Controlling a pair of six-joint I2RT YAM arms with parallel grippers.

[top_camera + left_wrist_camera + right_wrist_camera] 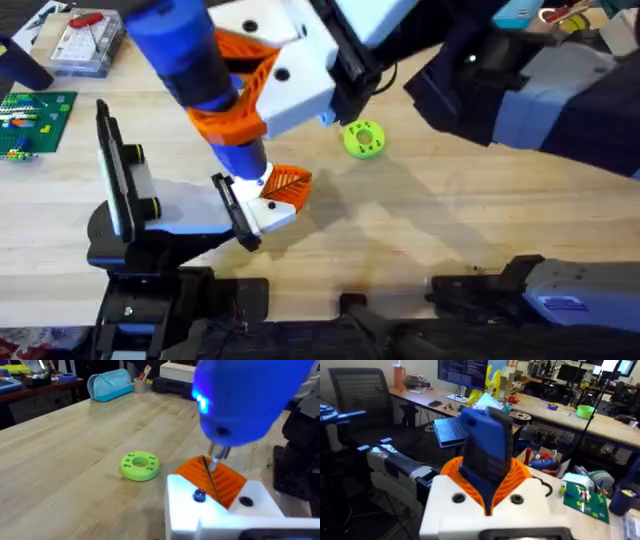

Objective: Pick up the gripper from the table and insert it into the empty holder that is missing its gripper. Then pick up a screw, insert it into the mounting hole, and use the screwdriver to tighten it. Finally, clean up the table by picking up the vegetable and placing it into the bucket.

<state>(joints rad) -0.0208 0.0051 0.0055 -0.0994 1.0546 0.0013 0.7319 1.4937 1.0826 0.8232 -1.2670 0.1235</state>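
Overhead, right jaws clamp the unlabelled screwdriver (190, 60), tip on the gripper (280, 195); left jaws' state unclear.

Light wooden table (470, 215), visible grain. Resting on it: lime-green round disc (363, 139) near centre; clear plastic parts box (85, 45) and green board (35, 118) at far left.
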